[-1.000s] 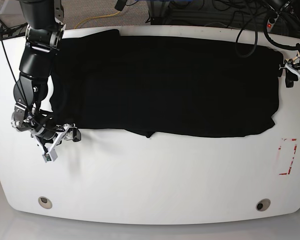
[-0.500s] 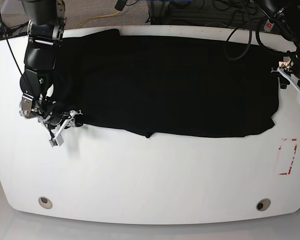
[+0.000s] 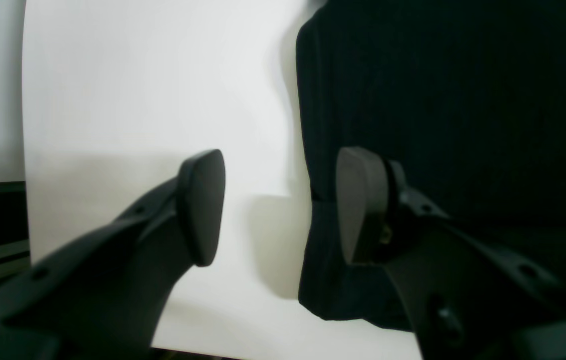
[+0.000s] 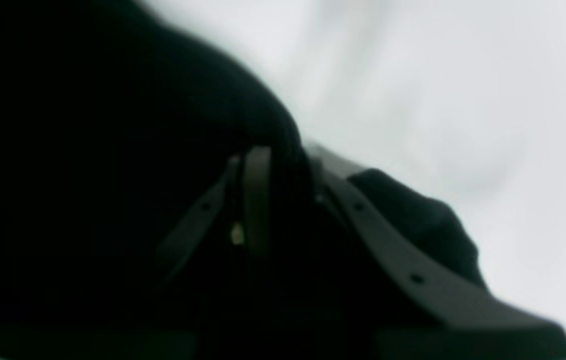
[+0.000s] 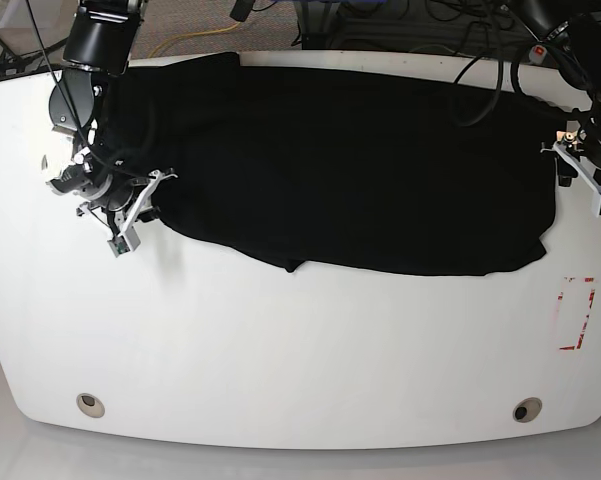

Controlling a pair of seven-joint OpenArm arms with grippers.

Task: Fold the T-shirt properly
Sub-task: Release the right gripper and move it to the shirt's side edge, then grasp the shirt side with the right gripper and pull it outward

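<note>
The black T-shirt (image 5: 350, 170) lies spread across the far half of the white table (image 5: 300, 350). My right gripper (image 5: 140, 208) is at the shirt's near-left corner. In the right wrist view, my right gripper (image 4: 287, 175) is shut on a bunched fold of the T-shirt (image 4: 88, 150) and holds it off the table. My left gripper (image 5: 583, 172) is at the shirt's right edge. In the left wrist view, my left gripper (image 3: 280, 210) stands open, one finger (image 3: 203, 205) over bare table and the other over the edge of the T-shirt (image 3: 462, 90). No print shows.
A red tape rectangle (image 5: 577, 313) marks the table near its right edge. Two round holes (image 5: 91, 404) (image 5: 526, 409) sit near the front corners. Cables (image 5: 480, 70) trail over the table's far right rim.
My right gripper has closed on the shirt's near-left corner and carried it back toward the far left, pulling that hem inward. My left gripper has shifted slightly along the shirt's right edge, still open.
</note>
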